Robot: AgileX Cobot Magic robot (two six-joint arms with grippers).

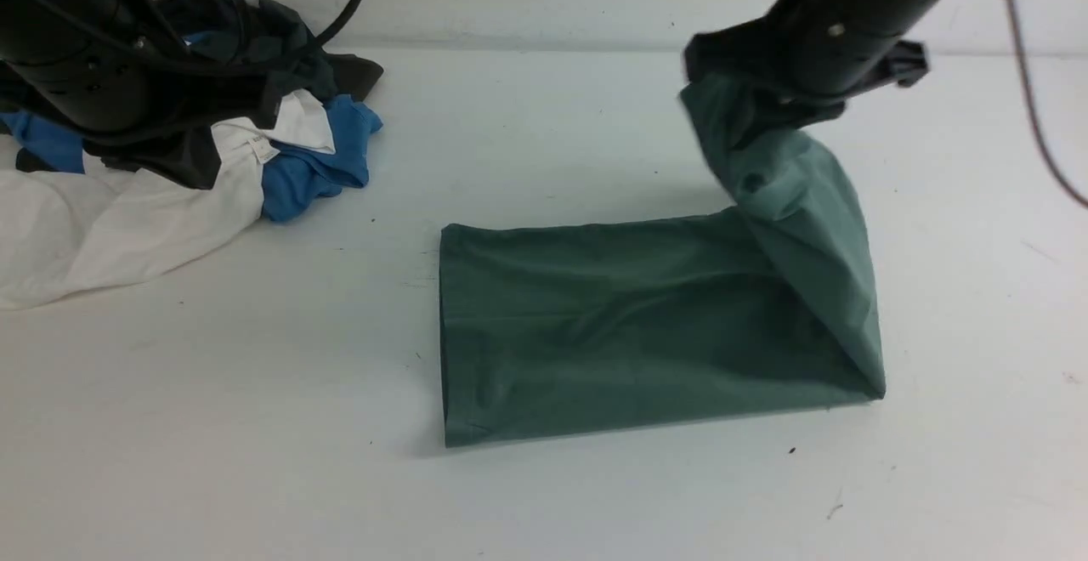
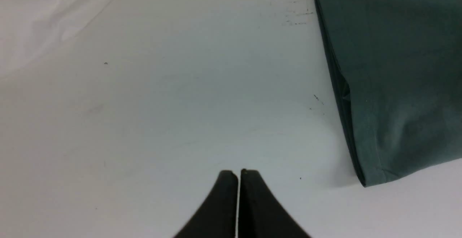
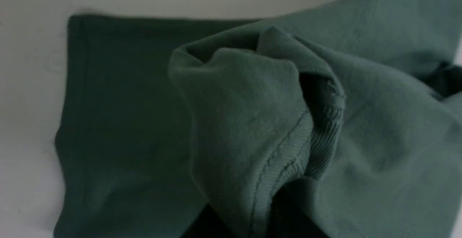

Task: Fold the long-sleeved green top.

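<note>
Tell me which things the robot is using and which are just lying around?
For the job: green top, one end lifted by the right claw.
Just lying about: white garment, blue garment, dark garment, heaped at the left.

White table (image 1: 255,476) with a top (image 1: 612,323) and a heap of clothes on it.
I see the top lying mid-table as a flat folded rectangle, its right end raised off the surface. At far left, well apart from it, a white garment (image 1: 110,221), a blue garment (image 1: 314,172) and a dark garment (image 1: 350,76) lie heaped together, touching. A few dark specks (image 1: 791,450) dot the bare table.
</note>
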